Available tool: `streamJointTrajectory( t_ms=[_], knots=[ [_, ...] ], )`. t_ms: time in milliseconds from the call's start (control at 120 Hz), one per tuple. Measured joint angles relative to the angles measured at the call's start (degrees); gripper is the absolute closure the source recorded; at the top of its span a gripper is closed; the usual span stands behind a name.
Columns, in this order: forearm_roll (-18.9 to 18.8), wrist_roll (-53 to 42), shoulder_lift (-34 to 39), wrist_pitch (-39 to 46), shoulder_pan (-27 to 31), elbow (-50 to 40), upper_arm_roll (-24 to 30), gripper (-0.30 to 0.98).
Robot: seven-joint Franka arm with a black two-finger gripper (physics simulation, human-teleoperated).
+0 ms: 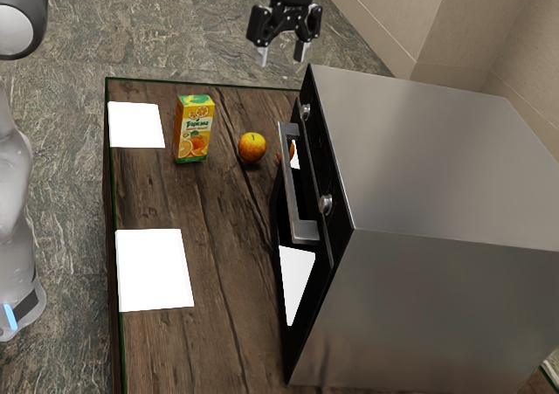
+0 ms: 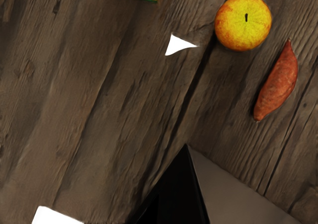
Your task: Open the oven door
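Oven door (image 1: pixel 308 302) sits closed on the front of the steel oven (image 1: pixel 428 167), its handle (image 1: pixel 305 231) facing the bench (image 1: pixel 231 254). The pincer (image 1: pixel 282 56) hangs raised, fingers wide apart, clear of the handle. On the bench, an apple (image 1: pixel 252 148) lies between a juice carton (image 1: pixel 193 132) and a sweet potato (image 2: pixel 277 82).

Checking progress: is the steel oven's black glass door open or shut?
Shut: the black glass door lies flush against the steel oven.
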State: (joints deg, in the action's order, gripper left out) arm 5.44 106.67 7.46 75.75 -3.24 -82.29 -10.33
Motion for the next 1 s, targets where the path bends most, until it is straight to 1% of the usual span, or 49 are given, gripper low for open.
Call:
streamJointTrajectory(
  t_ms=[125, 200, 233, 267, 300, 325, 358, 408, 450, 542, 592, 708, 850, 1000],
  knots=[
    [0.07, 4.11, 0.3, -0.07, -0.38, 0.0, 0.53, 0.0],
    [0.12, 6.19, 2.2, -0.17, -1.34, 0.67, 3.79, 0.0],
    [0.18, 7.04, 6.26, -0.02, -1.87, -3.17, 4.7, 0.0],
    [0.33, 7.85, 13.14, 0.64, -0.89, -9.5, 5.63, 0.0],
    [0.43, 8.61, 21.16, 1.22, 2.38, -15.2, 9.37, 0.0],
    [0.42, 9.14, 25.91, 1.52, 5.0, -18.3, 12.66, 0.0],
    [0.39, 9.85, 31.43, 1.34, 6.5, -21.65, 15.73, 0.0],
    [0.38, 10.93, 37.96, 0.84, 6.58, -24.77, 19.52, 0.0],
    [0.51, 11.99, 40.68, 0.98, 5.46, -26.52, 23.8, 0.0],
    [1.62, 13.89, 40.67, 3.9, 4.06, -27.89, 30.22, 0.0],
    [2.27, 14.26, 39.06, 6.15, 4.1, -28.05, 31.63, 0.01],
    [5.31, 14.6, 35.43, 11.83, 4.83, -28.24, 34.25, 0.01],
    [8.37, 14.96, 35.47, 16.41, 5.42, -29.84, 35.38, 0.01],
    [10.97, 15.26, 38.32, 19.41, 5.7, -33.11, 35.47, 0.01]
  ],
)
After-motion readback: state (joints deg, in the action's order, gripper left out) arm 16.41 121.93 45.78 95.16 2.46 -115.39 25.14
